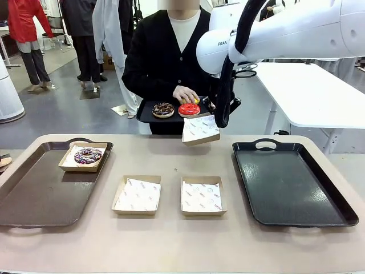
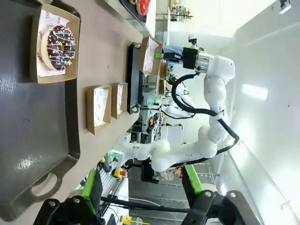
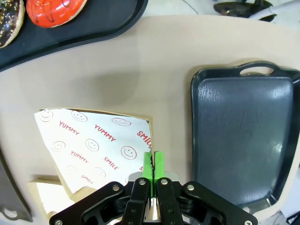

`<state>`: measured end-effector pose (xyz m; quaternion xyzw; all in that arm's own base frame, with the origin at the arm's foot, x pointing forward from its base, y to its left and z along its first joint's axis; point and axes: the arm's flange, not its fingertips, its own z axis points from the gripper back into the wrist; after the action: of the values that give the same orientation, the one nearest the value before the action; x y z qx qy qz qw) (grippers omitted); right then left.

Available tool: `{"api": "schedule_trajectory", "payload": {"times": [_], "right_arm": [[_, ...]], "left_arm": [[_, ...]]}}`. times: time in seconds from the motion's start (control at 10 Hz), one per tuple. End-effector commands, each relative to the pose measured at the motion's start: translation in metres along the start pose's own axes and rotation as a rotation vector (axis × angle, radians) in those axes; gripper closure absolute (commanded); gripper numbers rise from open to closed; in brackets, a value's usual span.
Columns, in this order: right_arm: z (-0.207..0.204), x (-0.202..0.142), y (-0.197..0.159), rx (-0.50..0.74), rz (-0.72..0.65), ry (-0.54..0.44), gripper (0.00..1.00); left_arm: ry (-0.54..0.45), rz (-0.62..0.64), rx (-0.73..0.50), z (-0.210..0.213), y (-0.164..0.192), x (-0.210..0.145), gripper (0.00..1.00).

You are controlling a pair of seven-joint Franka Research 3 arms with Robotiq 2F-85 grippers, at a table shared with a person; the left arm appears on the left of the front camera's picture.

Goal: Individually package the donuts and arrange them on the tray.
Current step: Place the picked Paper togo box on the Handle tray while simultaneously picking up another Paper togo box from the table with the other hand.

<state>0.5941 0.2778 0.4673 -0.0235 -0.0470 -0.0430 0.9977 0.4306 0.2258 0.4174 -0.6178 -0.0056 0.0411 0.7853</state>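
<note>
Right gripper (image 3: 152, 161) clamps the rim of a tilted box (image 1: 201, 130) — left gripper (image 2: 141, 183) spread wide; person's hand (image 1: 185, 94) apparently holds a yellow donut (image 1: 195, 101).

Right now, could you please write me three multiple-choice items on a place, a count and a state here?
1. Where is the dark sprinkled ring donut? A. on a black tray B. in a brown paper box on the brown plastic tray C. in a hand
2. How many empty lined paper boxes lie on the beige table? A. two B. one C. four
3. The right arm's fingers are: A. open B. shut on a donut C. shut on a raised lined box's rim
Answers: B, boxed at left; A, two side by side; C, they pinch its rim.
</note>
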Motion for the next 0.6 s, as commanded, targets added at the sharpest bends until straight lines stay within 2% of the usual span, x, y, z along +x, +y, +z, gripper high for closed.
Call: {"api": "schedule_trajectory", "payload": {"times": [0.0,0.5], "right_arm": [[0.0003,-0.0002,-0.0016,0.002,-0.001,-0.004,1.0],[0.0003,-0.0002,-0.0016,0.002,-0.001,-0.004,1.0]], "left_arm": [[0.008,-0.003,0.008,-0.0037,-0.0028,-0.0021,0.1],[0.008,-0.003,0.008,-0.0037,-0.0028,-0.0021,0.1]]}}
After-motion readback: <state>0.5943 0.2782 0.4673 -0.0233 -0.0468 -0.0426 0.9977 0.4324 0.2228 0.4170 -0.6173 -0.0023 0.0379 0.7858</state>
